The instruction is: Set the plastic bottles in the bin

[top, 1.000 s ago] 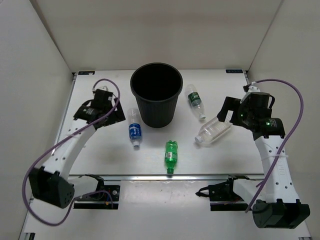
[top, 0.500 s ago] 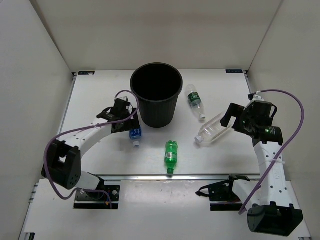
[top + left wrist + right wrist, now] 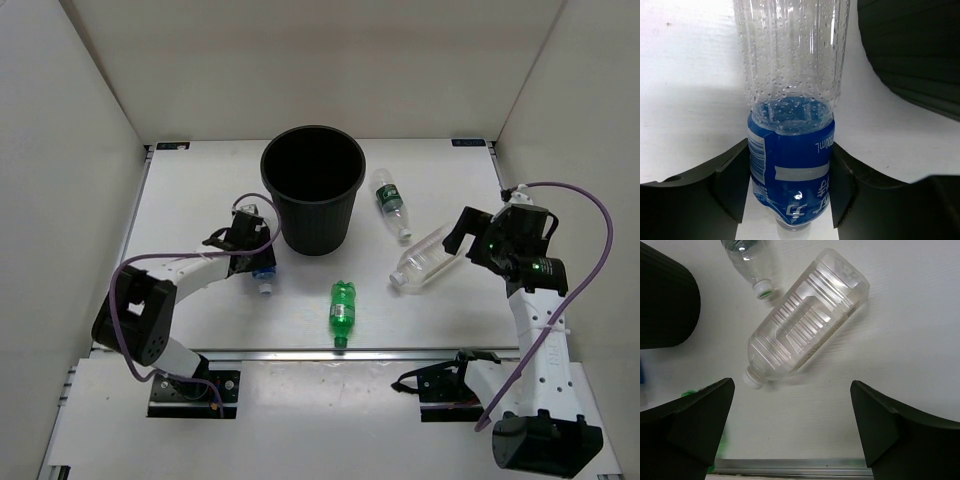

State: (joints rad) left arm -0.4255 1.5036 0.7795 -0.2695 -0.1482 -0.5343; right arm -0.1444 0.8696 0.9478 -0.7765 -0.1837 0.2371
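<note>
The clear bottle with the blue label [image 3: 790, 165] lies on the table just left of the black bin [image 3: 315, 225]. My left gripper [image 3: 790, 182] is shut on its label, one finger pressed to each side. In the top view that gripper [image 3: 252, 256] covers most of this bottle [image 3: 266, 273]. The larger clear unlabelled bottle [image 3: 807, 322] lies slanted, cap toward me, ahead of my open right gripper [image 3: 795, 425], which touches nothing. The all-green bottle [image 3: 343, 308] lies in front of the bin. Right of the bin lies the dark-green-label bottle [image 3: 391, 203].
The bin's ribbed wall [image 3: 920, 50] stands close on the right of the held bottle. White walls close in the table on three sides. A metal rail [image 3: 340, 352] runs along the near edge. The right wrist view catches the bin's side [image 3: 665, 300] at far left.
My left arm swung right from the table's left side to the blue-label bottle, and its jaws closed on it. The right gripper shifted slightly and stayed open.
</note>
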